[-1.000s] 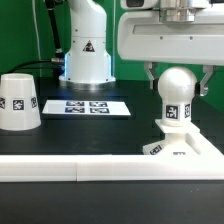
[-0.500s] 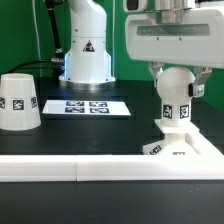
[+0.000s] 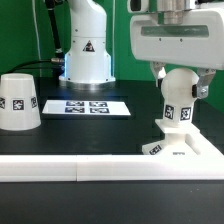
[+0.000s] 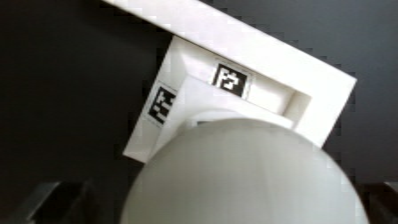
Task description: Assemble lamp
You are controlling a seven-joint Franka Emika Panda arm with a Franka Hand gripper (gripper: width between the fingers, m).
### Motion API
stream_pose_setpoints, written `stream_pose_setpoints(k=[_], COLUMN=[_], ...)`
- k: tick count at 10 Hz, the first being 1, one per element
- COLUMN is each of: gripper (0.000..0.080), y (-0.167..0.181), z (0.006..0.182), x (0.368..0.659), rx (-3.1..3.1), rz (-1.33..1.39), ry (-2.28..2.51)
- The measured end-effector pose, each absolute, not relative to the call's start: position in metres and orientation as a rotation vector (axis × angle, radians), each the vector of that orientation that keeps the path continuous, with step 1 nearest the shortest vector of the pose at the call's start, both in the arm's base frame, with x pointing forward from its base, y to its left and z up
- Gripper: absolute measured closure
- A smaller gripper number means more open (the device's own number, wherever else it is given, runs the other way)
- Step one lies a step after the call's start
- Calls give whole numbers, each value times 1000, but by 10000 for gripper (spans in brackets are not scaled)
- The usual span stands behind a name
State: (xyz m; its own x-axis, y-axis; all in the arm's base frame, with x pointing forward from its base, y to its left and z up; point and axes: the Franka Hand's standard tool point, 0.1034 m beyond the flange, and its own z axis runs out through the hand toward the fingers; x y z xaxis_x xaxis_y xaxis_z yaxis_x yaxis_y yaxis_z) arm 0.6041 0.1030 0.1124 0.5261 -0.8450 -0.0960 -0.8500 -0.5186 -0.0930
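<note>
The white ball-headed bulb (image 3: 178, 96) stands with its foot in the flat square base (image 3: 188, 150) at the exterior view's right. My gripper (image 3: 181, 82) is open around the bulb's round head, one finger on each side. In the wrist view the bulb's head (image 4: 240, 175) fills the lower part and covers the base's middle. The base (image 4: 199, 92) shows two tags beyond it. The truncated-cone shade (image 3: 18, 102) stands alone at the exterior view's left, apart from the gripper.
The marker board (image 3: 88, 106) lies flat at the middle back, in front of the arm's white pedestal (image 3: 86, 50). A long white border rail (image 3: 90, 168) runs along the front edge, and the base sits against it (image 4: 196, 25).
The gripper has turned about its axis. The bulb's tag has not turned with it.
</note>
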Motion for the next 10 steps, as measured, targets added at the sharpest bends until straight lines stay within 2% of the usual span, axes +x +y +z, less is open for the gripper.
stream_pose_setpoints(k=[10], gripper=[101], y=[113], z=[114], x=[603], rx=[-2985], rz=[-31], ry=[377])
